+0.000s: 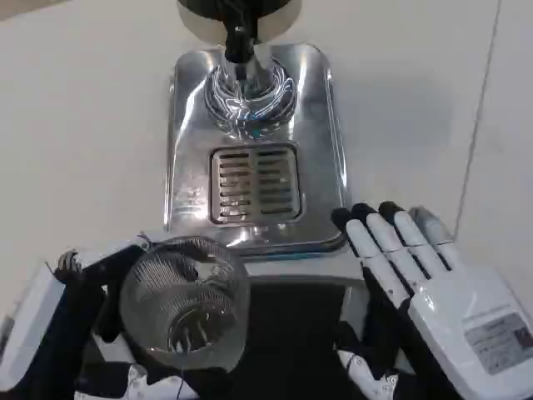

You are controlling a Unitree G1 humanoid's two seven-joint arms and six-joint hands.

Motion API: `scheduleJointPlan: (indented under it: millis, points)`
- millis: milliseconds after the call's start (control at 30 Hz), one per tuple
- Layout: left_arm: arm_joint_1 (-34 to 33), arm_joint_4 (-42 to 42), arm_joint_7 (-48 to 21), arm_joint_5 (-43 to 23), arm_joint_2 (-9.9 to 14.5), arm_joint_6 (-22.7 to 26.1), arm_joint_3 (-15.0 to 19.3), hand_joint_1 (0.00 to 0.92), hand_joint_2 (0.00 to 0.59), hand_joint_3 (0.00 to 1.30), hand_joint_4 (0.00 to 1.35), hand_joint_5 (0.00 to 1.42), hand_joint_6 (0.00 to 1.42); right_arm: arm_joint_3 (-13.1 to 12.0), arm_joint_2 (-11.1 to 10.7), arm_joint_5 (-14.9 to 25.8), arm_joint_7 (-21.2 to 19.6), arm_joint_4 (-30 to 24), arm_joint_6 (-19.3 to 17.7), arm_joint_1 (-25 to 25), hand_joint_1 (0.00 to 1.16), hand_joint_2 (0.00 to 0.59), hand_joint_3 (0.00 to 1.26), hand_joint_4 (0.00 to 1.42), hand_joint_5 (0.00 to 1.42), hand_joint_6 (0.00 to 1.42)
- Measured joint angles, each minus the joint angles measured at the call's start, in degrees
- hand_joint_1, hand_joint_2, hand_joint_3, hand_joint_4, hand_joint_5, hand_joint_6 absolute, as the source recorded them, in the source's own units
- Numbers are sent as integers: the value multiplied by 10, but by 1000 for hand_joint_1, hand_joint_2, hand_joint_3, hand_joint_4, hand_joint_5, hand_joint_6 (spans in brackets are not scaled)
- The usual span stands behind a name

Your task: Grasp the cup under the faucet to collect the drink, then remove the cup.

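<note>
A clear ribbed plastic cup is held by my left hand at the near left, just in front of the silver dispenser base. The cup's mouth faces the camera and it looks empty. The faucet with its black handle stands at the top centre, above a slotted drip grate. My right hand lies at the near right beside the base's front corner, fingers stretched out flat and apart, holding nothing.
The white table spreads to the left and right of the dispenser. A thin seam line runs down the table at the right. A dark gap lies between my two hands, below the table's front edge.
</note>
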Motion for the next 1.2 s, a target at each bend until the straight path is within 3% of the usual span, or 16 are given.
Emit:
scheduleJointPlan:
  millis: [567,800,1200]
  points:
    - [4,2,0,-3,-13,12,4,606,55,1158,1159,1424,1424,3,11,1,-1,10,22,-17,271,538,0,0,0,0]
    - [-43,39,6,19,-26,52,4,606,55,1161,1159,1424,1424,4,35,10,17,6,52,-12,277,542,0,0,0,0]
    - [-182,152,52,66,-24,82,-15,606,55,1162,1159,1424,1424,6,27,2,24,-6,54,-21,286,547,0,0,0,0]
